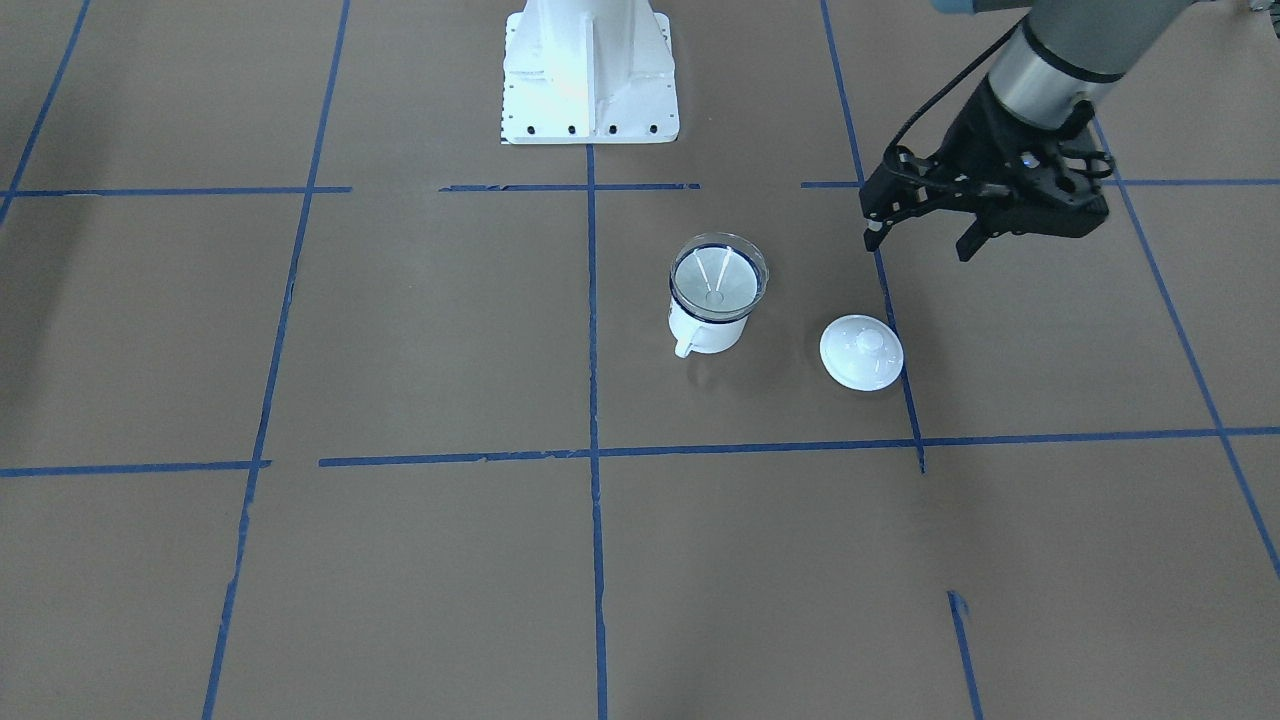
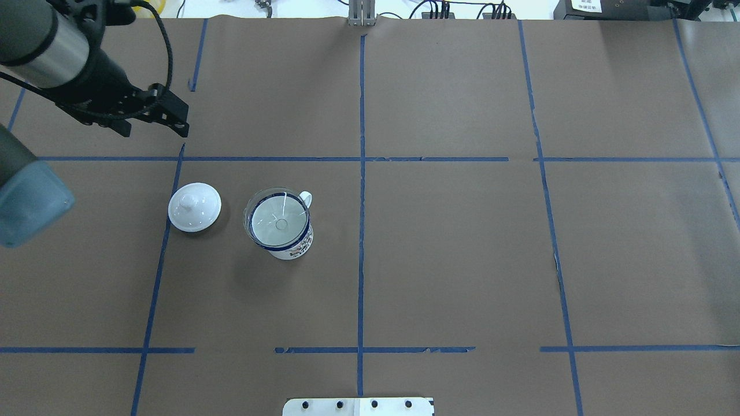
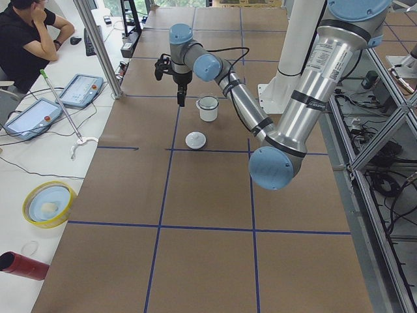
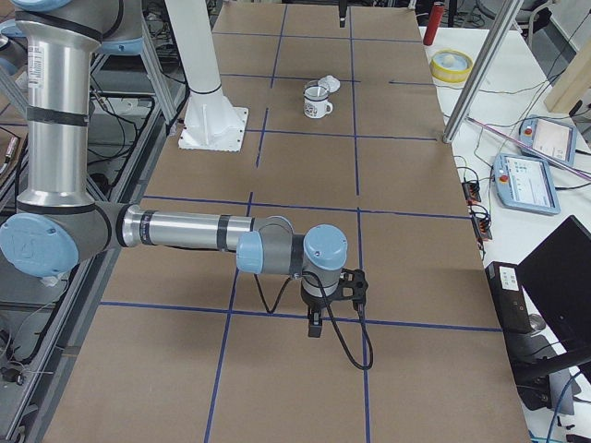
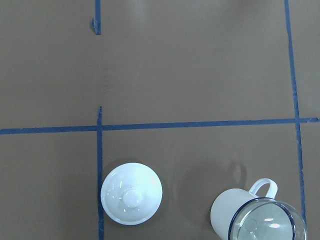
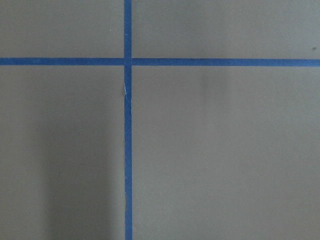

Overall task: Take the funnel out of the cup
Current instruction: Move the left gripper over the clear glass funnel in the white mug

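The clear funnel [image 1: 717, 275] sits in the white cup [image 1: 703, 332], which has a dark blue rim, near the table's middle. Its wide rim rests on the cup's rim. Both show in the overhead view, funnel [image 2: 278, 216] and cup [image 2: 296, 245], and at the lower right of the left wrist view, funnel [image 5: 267, 222] and cup [image 5: 226, 212]. My left gripper [image 1: 920, 245] is open and empty, hovering away from the cup, beyond the lid on the robot's side; it also shows in the overhead view [image 2: 153, 128]. My right gripper [image 4: 315, 323] shows only in the exterior right view, far from the cup; it is open and empty.
A white domed lid [image 1: 861, 352] with a knob lies on the table beside the cup, between it and my left gripper. The robot's white base [image 1: 588, 70] stands at the table's edge. A seated person [image 3: 26, 39] and tablets are beside the table.
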Available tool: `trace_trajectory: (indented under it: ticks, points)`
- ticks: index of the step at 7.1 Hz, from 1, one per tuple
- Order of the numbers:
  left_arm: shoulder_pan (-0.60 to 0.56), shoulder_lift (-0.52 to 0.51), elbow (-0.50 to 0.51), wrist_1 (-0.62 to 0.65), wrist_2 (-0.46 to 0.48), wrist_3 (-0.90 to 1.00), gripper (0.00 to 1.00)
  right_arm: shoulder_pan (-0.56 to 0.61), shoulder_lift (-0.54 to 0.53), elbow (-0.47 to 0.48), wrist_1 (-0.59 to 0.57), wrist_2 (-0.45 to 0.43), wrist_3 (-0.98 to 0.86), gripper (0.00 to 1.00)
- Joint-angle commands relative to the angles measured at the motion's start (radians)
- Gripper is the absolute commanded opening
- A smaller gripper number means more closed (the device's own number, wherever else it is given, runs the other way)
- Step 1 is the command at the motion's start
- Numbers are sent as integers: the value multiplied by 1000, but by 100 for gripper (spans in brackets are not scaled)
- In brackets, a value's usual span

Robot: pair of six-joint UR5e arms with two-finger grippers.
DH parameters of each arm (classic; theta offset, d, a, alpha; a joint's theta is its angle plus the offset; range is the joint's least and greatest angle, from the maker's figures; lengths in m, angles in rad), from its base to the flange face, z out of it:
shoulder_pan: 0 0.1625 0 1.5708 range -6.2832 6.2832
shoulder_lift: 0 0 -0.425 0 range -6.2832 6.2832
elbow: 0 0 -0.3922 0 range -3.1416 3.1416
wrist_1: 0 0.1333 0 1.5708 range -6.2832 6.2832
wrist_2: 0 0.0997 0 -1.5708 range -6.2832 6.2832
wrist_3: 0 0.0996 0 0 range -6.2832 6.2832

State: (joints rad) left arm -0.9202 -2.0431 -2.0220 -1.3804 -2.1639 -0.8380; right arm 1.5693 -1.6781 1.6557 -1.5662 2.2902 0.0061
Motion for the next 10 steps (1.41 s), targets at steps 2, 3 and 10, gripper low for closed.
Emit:
trace_trajectory:
  ticks: [2, 3, 10]
  points:
    - [187, -95, 86, 1, 209, -47, 100, 0, 0, -1, 0, 0, 0, 100]
    - [187, -91, 121, -2, 207, -43, 100, 0, 0, 1, 0, 0, 0, 100]
    - [302, -88, 167, -26, 216, -95, 88, 0, 0, 1, 0, 0, 0, 100]
